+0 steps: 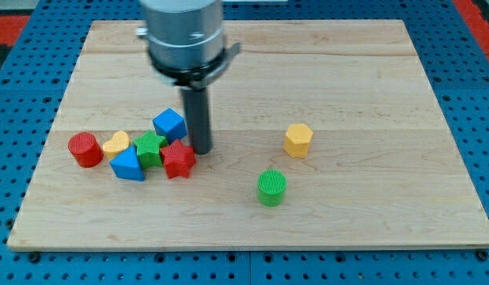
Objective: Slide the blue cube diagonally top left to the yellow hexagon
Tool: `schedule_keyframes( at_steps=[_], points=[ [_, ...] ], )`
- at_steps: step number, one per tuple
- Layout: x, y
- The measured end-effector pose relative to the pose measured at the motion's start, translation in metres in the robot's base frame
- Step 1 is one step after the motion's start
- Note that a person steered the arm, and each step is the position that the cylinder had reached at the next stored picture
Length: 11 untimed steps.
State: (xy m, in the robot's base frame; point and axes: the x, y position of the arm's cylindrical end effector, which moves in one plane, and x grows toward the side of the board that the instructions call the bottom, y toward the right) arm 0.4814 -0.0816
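The blue cube point(170, 123) lies on the wooden board at the view's left of centre, at the top of a cluster of blocks. The yellow hexagon point(298, 139) lies apart, to the view's right of centre. My tip point(201, 150) stands on the board just right of the blue cube and right above the red star point(179, 159), close to both. The arm's silver body point(185, 36) hangs over the top of the view.
The cluster also holds a green star point(150, 148), a blue triangular block point(127, 165), a yellow heart point(115, 143) and a red cylinder point(85, 149) at its left. A green cylinder point(271, 188) lies below the yellow hexagon. The board edge point(252, 247) runs along the view's bottom.
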Motion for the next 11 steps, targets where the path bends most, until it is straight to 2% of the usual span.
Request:
schedule_keyframes(
  at_steps=[1, 2, 3, 4, 5, 6, 7, 8, 9, 10, 11],
  points=[
    [0.003, -0.065],
    [0.009, -0.088],
    [-0.011, -0.059],
    [-0.021, 0.001],
    [0.015, 0.049],
    [0.04, 0.014],
    [0.039, -0.053],
    [0.033, -0.089],
    [-0.008, -0.027],
    [-0.084, -0.067],
    [-0.11, -0.165]
  ],
)
